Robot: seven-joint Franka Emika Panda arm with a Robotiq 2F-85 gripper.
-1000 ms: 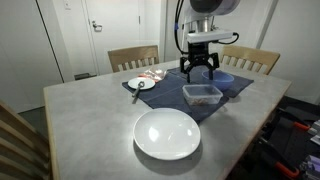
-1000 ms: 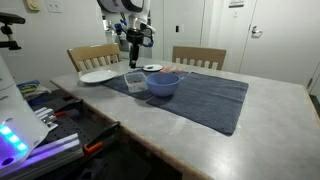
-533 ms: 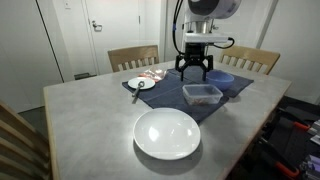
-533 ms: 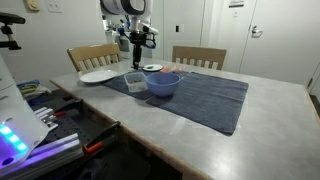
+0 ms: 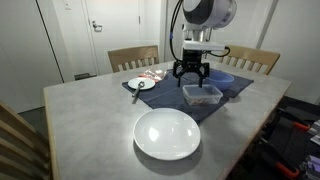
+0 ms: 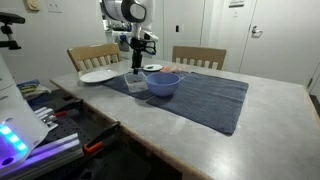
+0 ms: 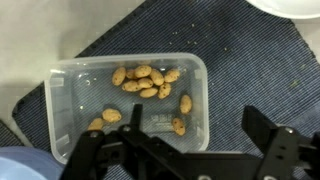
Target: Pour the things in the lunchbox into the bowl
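Hovers with gripper [image 5: 191, 74] released, jaws spread, grasping nothing, over lunchbox [image 7: 60, 95]. Shows lunchbox flat on dark mat [image 7: 250, 60], just beside bowl [image 6: 163, 86], with things [image 7: 145, 80] lying loose inside

The lunchbox [image 7: 75, 100] is clear glossy plastic, the mat [image 7: 250, 70] dark ribbed cloth, the table [image 5: 80, 110] smooth matt grey.

Soft, even room light fills both exterior views, leaving faint shadows on the grey worktop [image 5: 90, 110]; the white plate [image 5: 167, 134] is nearly washed out. Both are coarse, small details lost. In the wrist view the lunchbox [image 7: 72, 100] is sharp with slight glare on its walls; the hand [image 7: 190, 160] is dark, blurred
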